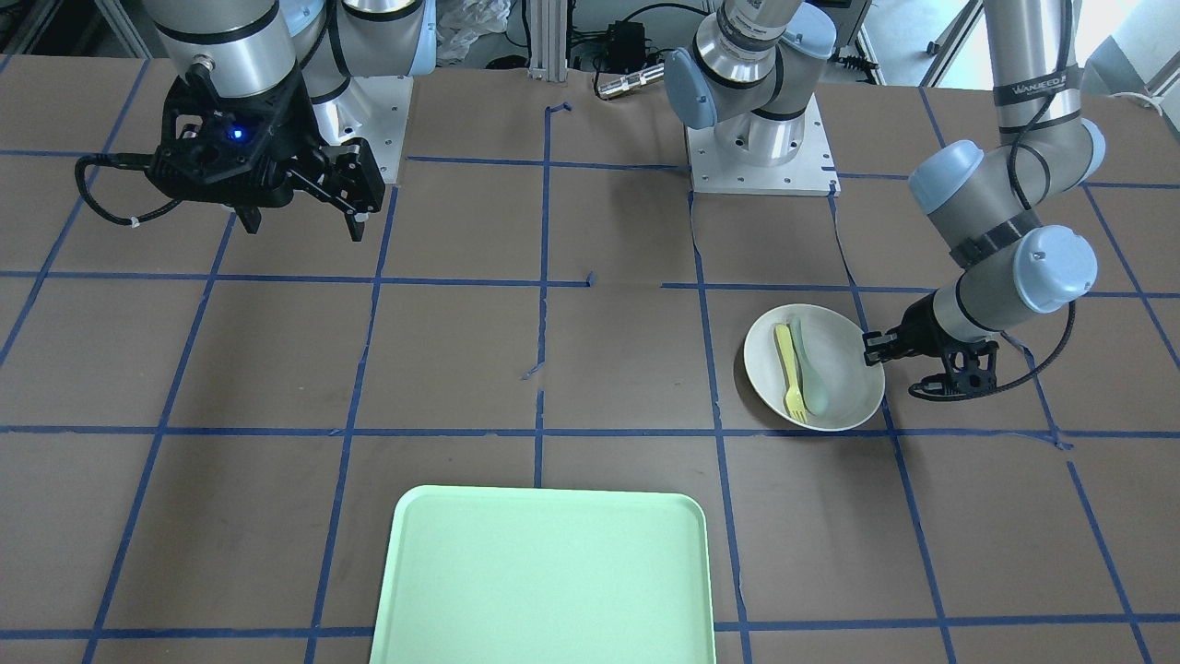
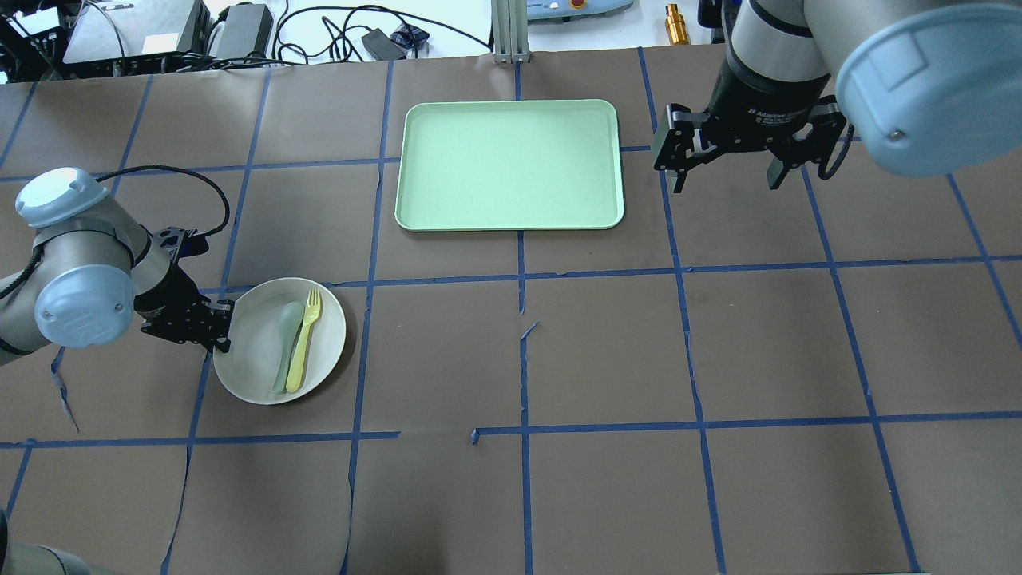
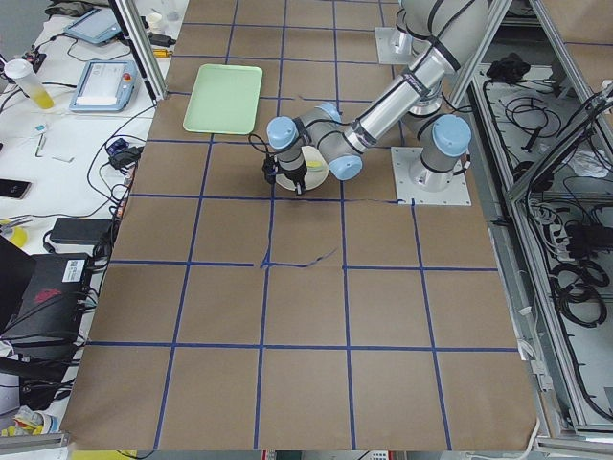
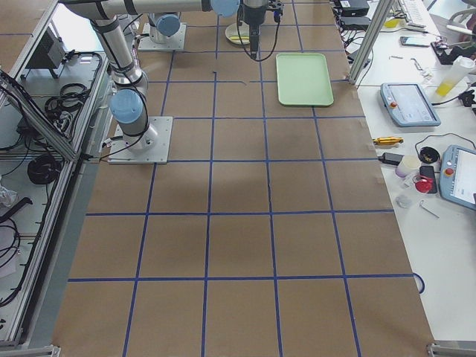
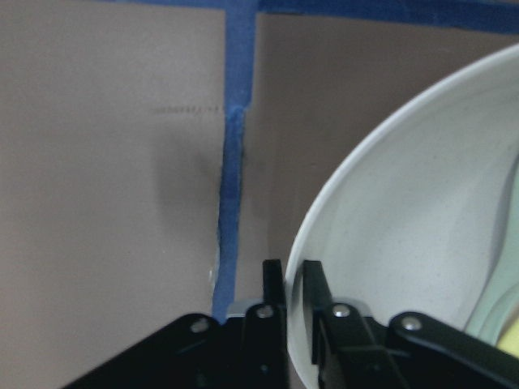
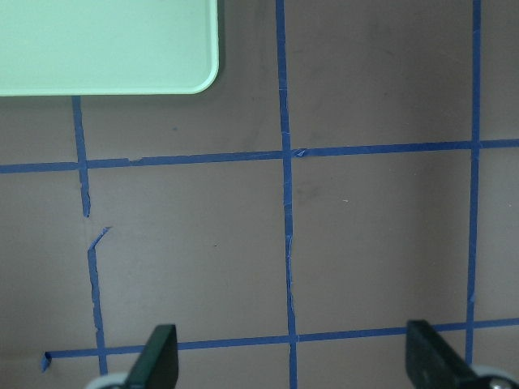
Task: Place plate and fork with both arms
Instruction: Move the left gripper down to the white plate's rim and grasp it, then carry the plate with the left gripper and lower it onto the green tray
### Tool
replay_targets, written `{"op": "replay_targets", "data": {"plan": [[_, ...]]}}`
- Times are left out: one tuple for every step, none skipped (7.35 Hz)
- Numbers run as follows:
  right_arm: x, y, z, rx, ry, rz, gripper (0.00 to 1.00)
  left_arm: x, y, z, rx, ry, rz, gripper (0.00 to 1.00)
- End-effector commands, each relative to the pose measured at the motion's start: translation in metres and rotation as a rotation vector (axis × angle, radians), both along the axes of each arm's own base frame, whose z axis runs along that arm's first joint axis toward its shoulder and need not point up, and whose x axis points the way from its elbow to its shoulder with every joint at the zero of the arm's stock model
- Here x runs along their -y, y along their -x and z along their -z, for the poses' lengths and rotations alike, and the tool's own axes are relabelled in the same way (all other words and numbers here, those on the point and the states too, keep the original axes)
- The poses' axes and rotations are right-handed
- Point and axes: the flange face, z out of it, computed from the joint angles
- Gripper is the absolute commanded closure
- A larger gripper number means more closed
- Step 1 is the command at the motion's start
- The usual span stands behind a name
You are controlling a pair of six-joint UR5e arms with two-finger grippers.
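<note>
The off-white plate [image 2: 251, 363] lies on the brown table, left of centre in the overhead view. On it lie the yellow fork [image 2: 303, 339] and a grey-green spoon [image 2: 285, 335], side by side. My left gripper [image 2: 223, 323] is at the plate's left rim. In the left wrist view [image 5: 292, 271] its two fingers are shut on the rim of the plate [image 5: 405, 219], one on each side. The front view shows the plate [image 1: 848, 369], the fork [image 1: 788, 360] and the left gripper [image 1: 871, 349]. My right gripper [image 2: 726, 180] hangs open and empty above the table, right of the tray.
A pale green rectangular tray [image 2: 511, 164] lies at the far middle of the table; its corner shows in the right wrist view [image 6: 97, 40]. Blue tape lines cross the brown table. Cables and devices lie beyond the far edge.
</note>
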Motion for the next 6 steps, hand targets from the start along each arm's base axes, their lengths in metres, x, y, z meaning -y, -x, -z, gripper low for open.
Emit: {"op": "replay_targets", "data": {"plan": [[0.0,0.0,0.0,0.0,0.002,0.0,0.0,0.008,-0.026,-0.016,-0.085,0.031,-0.039,1.0],[0.0,0.0,0.0,0.002,0.0,0.0,0.0,0.019,-0.03,-0.034,-0.136,0.009,-0.04,1.0],[0.0,0.0,0.0,0.002,0.0,0.0,0.0,0.038,-0.031,-0.052,-0.213,0.058,-0.058,1.0],[0.0,0.0,0.0,0.002,0.002,0.0,0.0,0.047,-0.028,-0.058,-0.25,0.077,-0.058,1.0],[0.0,0.0,0.0,0.002,0.0,0.0,0.0,0.052,-0.021,-0.06,-0.284,0.115,-0.009,1.0],[0.0,0.0,0.0,0.002,0.002,0.0,0.0,0.068,0.005,-0.067,-0.315,0.163,0.041,1.0]]}}
